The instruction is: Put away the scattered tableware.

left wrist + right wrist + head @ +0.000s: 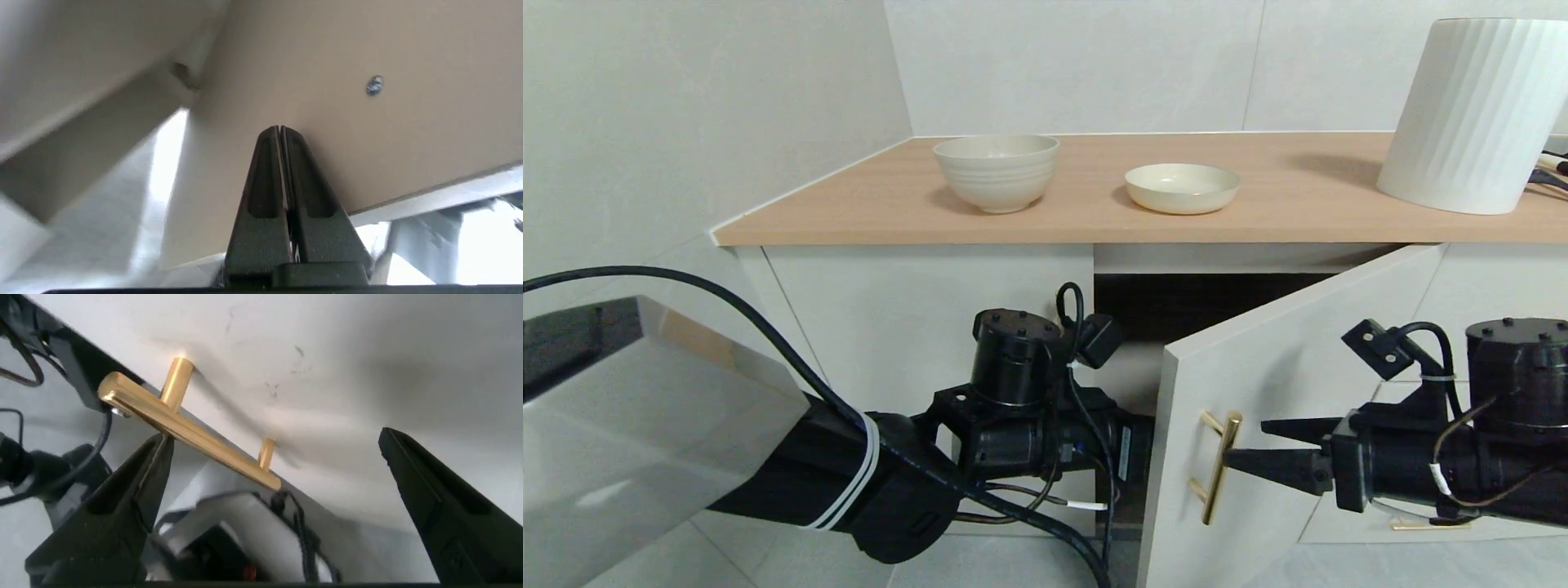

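- Bowl (996, 171): cream, deep, ribbed wall. Stands upright on the wooden counter (1298, 200), upper centre-left of the head view. Judged rigid, glazed and slippery, breakable, moderately heavy. Best hold: pinch the rim, one finger inside and one outside.
- Dish (1183, 187): cream, shallow, low rim. Sits on the same counter, right of the bowl and apart from it. Judged light, stiff and fragile. The low sloping edge offers little purchase, so grip the rim squarely and lift level.
- Ribbed container (1474, 114): tall, white, at upper right on the counter, well apart from both pieces.
- Cabinet door (1282, 351): below the counter, lower centre-right, swung partly open, with a dark cavity behind it.
- Handle (1217, 465): gold bar on the door's outer face, near its free edge.
- Right gripper (1245, 445): lower right, fingers spread wide, tips just beside the handle and not clamped on it.
- Left gripper (280, 135): fingers pressed together, holding nothing, tip at the door's inner face; contact cannot be told.
- Status: both pieces untouched, storage not yet begun.
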